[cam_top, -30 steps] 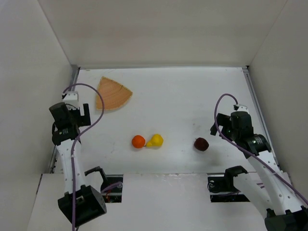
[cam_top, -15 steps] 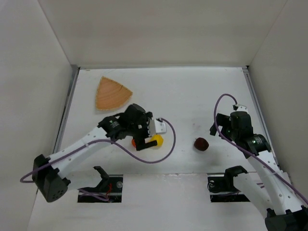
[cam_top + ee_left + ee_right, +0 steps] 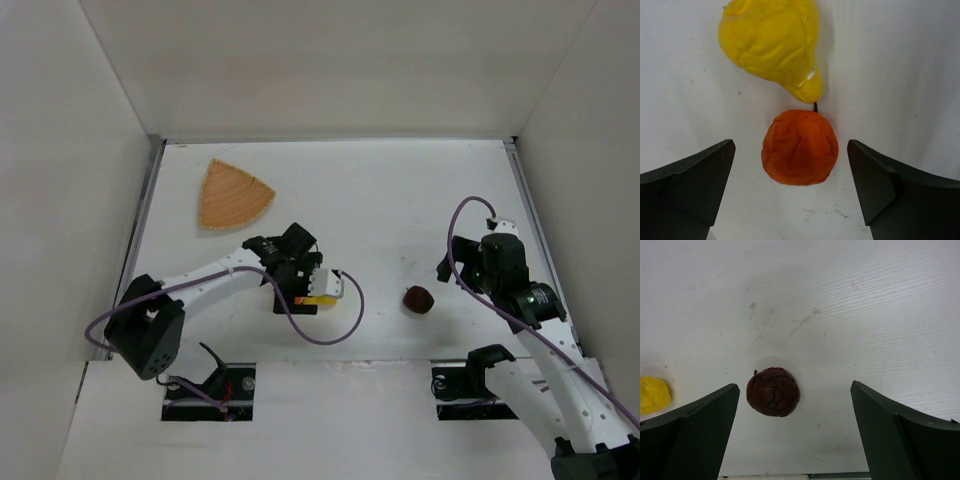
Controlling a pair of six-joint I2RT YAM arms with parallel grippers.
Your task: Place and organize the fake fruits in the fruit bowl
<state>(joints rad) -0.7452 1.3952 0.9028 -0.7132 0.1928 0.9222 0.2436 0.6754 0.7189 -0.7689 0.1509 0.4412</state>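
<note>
The shallow tan-orange wooden fruit bowl (image 3: 235, 195), fan-shaped, sits in the upper left of the top view and holds nothing. All three fruits lie on the white worktop (image 3: 390, 200), well apart from it. By my reading none of the placing is done, and the first pick is at the lining-up stage.

The round orange plastic fruit (image 3: 800, 147) sits low in the middle of the left wrist view, squarely between the left jaws. These stand wide open on either side of it without touching it. The yellow plastic pear (image 3: 772, 45) lies just beyond at the top of that view, its narrow stem end all but touching the orange. In the top view the left arm (image 3: 200, 280) reaches to lower centre and covers the orange, with only a sliver of pear showing.

The dark red-brown apple-like fruit (image 3: 773, 391) lies alone right of centre, near the right arm (image 3: 520, 300). The right jaws are also wide open and grip nothing, and the apple sits nearer the left-hand one.

What remains is all of it: each fruit has to be carried to the bowl and arranged there.
</note>
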